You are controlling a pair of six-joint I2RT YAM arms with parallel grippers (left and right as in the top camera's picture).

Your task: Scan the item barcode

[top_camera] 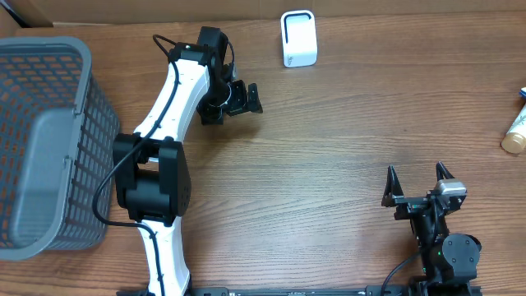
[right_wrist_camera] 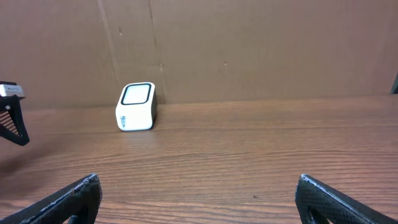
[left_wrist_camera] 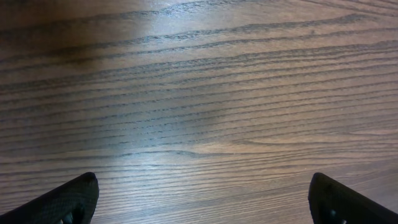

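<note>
The left pincer point(top_camera: 249, 97) and the right pincer point(top_camera: 416, 171) both stand released, their black two-finger jaws spread wide with nothing between them.

Well off to the left of the left pincer sits a grey plastic lattice basket point(top_camera: 78, 123), with walls of open square mesh, rounded corners and a smooth, solid floor. The glossy white left arm shell point(top_camera: 177, 90), with black joints and a looped black cable, runs from the near edge up to the left pincer. This pincer hangs over bare brown wood-grain table point(left_wrist_camera: 205, 93). In the left wrist view the dark streaks of the grain run crosswise and only two textured black fingertips point(left_wrist_camera: 74, 199) show at the lower corners.

Beyond the left pincer and to its right, well apart, stands a white rounded plastic scanner box point(top_camera: 298, 39). It is smooth-sided, with a dark-framed window on its sloping top. It stands just in front of a flat brown cardboard wall point(right_wrist_camera: 249, 50), which is creased and matte.

The right pincer rests near the table's near edge, its pointed triangular fingers aimed at the far wall. The scanner box lies far ahead of it and to its left.

The cream-coloured smooth cylindrical tube point(top_camera: 516, 134), the item to be scanned, lies on the wood to the right of the right pincer and somewhat ahead of it, well apart. It is partly cut off by the frame edge, and no barcode can be made out on it.
</note>
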